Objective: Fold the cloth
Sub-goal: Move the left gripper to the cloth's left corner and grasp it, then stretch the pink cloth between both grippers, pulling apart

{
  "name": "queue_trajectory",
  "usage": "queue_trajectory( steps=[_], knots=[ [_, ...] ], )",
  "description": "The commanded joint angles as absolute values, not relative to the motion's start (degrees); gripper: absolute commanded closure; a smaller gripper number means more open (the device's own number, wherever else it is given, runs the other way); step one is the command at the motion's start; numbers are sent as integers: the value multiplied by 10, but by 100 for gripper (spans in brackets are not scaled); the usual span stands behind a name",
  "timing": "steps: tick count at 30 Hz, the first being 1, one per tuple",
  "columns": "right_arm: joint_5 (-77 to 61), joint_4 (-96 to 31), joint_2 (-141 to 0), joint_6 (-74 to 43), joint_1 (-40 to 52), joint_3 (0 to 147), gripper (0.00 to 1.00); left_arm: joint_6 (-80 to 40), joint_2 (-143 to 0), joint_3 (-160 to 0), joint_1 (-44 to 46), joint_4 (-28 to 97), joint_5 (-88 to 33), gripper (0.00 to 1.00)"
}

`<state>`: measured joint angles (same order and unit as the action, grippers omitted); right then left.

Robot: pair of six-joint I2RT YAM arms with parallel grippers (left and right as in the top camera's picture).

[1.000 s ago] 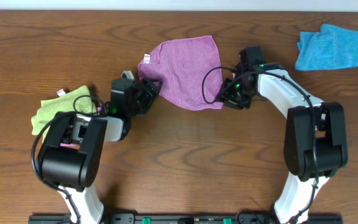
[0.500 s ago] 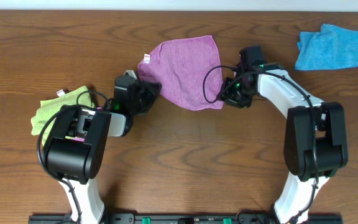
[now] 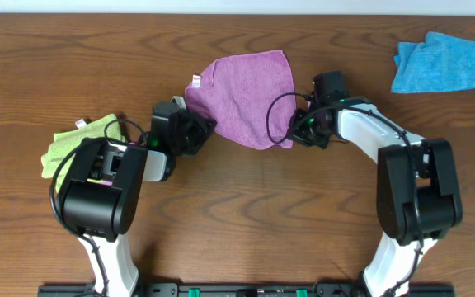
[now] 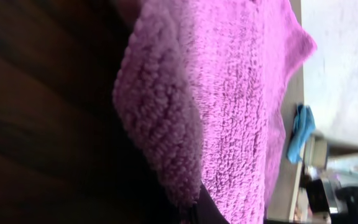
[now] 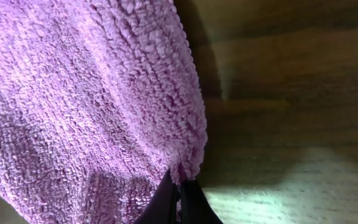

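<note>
Purple cloth (image 3: 242, 91) lies spread at upper centre of the wooden worktop (image 3: 246, 214). Left claw (image 3: 208, 129) is clamped on its lower-left edge; right claw (image 3: 293, 134) is clamped on its lower-right corner.

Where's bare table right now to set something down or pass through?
Bare table: near centre, between the left arm and right arm; far left, beyond the green cloth and left of the purple cloth; the far gap between purple cloth and blue cloth. Crowded: the purple cloth's near edge, where both arms pinch its corners.
</note>
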<state>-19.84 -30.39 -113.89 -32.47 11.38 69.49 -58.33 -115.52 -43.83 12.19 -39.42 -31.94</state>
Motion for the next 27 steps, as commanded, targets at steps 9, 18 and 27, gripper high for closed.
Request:
queue_trajectory(
  steps=[9, 18, 27],
  knots=[
    [-135, -389, -986, -316, 121, 684, 99, -536, -1131, -430, 65, -392, -518, 94],
    [-130, -451, -931, -316, 121, 684, 99, -521, -1039, -430, 63, -294, -573, 94],
    [-115, -458, -924, -317, 121, 684, 99, -449, -1034, -430, 60, -218, -581, 92]
  ],
)
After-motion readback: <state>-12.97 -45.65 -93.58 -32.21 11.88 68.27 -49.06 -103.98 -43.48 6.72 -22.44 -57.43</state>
